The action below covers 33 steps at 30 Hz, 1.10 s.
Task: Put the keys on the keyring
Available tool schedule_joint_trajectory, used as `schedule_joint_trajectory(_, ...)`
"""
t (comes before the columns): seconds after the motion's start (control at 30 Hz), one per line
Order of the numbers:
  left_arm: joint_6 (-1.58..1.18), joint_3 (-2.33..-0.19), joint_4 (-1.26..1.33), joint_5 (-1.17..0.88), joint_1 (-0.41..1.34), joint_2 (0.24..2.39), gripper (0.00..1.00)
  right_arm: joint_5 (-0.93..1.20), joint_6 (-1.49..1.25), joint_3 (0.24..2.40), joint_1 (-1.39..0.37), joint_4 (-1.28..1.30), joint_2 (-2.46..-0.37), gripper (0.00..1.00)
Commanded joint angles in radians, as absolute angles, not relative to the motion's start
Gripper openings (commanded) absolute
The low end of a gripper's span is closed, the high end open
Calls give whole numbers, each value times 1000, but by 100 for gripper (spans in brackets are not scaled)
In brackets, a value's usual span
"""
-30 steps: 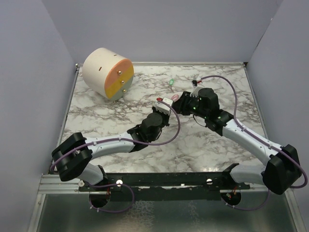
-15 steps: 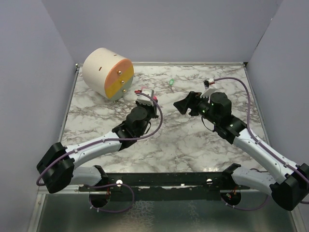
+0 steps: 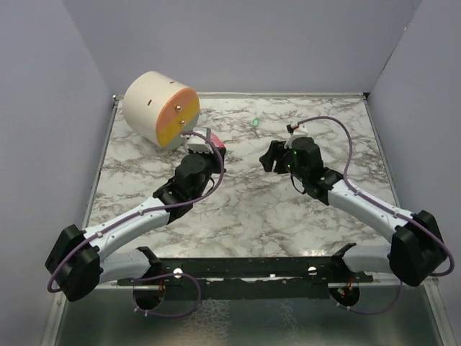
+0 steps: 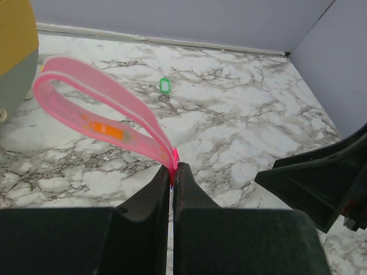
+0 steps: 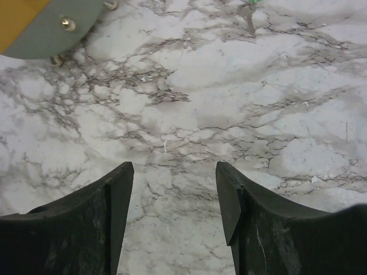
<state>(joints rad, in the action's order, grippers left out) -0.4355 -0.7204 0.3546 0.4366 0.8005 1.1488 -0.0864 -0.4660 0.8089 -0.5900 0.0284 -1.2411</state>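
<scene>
My left gripper (image 3: pixel 209 142) is shut on the end of a slim pink strap-like keyring (image 4: pixel 97 109), whose loop sticks up and left from the fingertips (image 4: pixel 172 169). It hangs just right of the cream-and-orange cylinder (image 3: pixel 160 108), which carries small metal pegs (image 3: pixel 184 124) on its face. The pink keyring also shows in the top view (image 3: pixel 215 140). The green key (image 3: pixel 255 122) lies on the marble at the back, and also shows in the left wrist view (image 4: pixel 165 86). My right gripper (image 3: pixel 268 157) is open and empty above bare marble (image 5: pixel 175 177).
The marble table (image 3: pixel 288 216) is walled by grey panels on three sides. The cylinder's lower edge and a peg (image 5: pixel 69 23) show at the top left of the right wrist view. The right gripper's dark body (image 4: pixel 321 177) sits close on the left gripper's right.
The left gripper has carried the pink keyring left and back, away from the right gripper, up to the cylinder's face. The right gripper has let go and stayed near the middle.
</scene>
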Motion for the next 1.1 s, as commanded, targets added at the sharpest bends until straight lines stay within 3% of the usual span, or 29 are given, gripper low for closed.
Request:
schedule_joint_trajectory(0.0, -509, -707, 313, 415, 765, 1119, 0, -197, -419, 870, -592, -50, -1345, 59)
schedule_joint_trajectory(0.37, -558, -667, 436, 330, 686, 1106, 0, -32, -394, 1409, -449, 13, -1927, 56)
schedule_joint_trajectory(0.63, -465, -622, 463, 361, 683, 1068, 0, 65, -427, 1855, -366, 172, -2302, 39)
schedule_joint_trajectory(1.07, -439, -624, 462, 372, 670, 1076, 0, 93, -458, 1880, -360, 141, -2430, 38)
